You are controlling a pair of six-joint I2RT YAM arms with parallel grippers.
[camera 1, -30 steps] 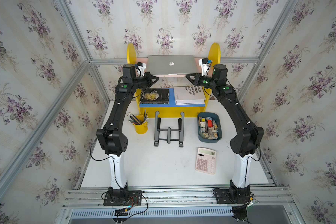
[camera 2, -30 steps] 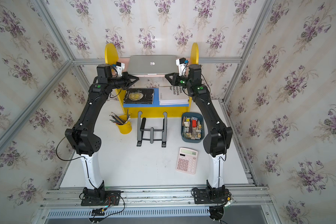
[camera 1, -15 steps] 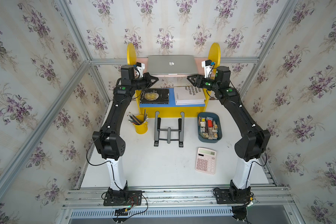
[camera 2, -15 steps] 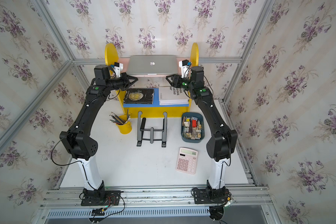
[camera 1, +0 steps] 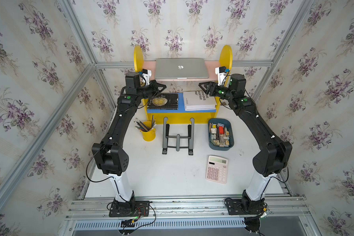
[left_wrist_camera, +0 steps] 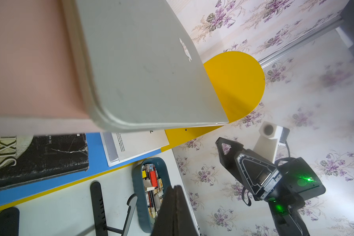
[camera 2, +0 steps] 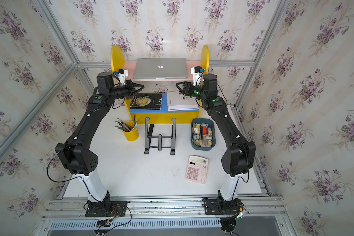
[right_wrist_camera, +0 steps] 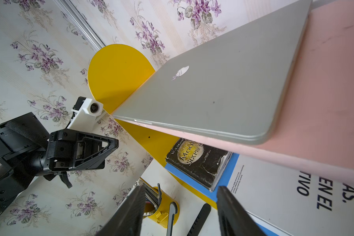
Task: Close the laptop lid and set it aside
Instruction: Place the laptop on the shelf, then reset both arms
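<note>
The silver laptop [camera 1: 181, 68] [camera 2: 160, 68] lies on the pink top shelf [camera 1: 211, 69], with its lid [right_wrist_camera: 223, 92] [left_wrist_camera: 143, 67] down and the apple logo facing up. My left gripper [camera 1: 164, 87] [camera 2: 142, 86] hangs just below the shelf's front left corner. It is shut and holds nothing, and its tips [left_wrist_camera: 176, 187] are pressed together. My right gripper [camera 1: 200, 84] [camera 2: 177, 84] hangs below the front right corner. It is open [right_wrist_camera: 180, 187] with nothing between its fingers. Neither gripper touches the laptop.
On the blue lower shelf [camera 1: 181, 109] lie a black book [camera 1: 164, 101] and a white book [camera 1: 199, 100]. On the table stand a black folding stand [camera 1: 178, 135], a yellow pencil cup [camera 1: 148, 132], a blue tray of small items [camera 1: 221, 133] and a pink calculator [camera 1: 217, 169].
My right gripper's jaws have spread apart. Both grippers have drawn back a little from the shelf's front edge, and both elbows have swung down and outward. The laptop has not moved.
</note>
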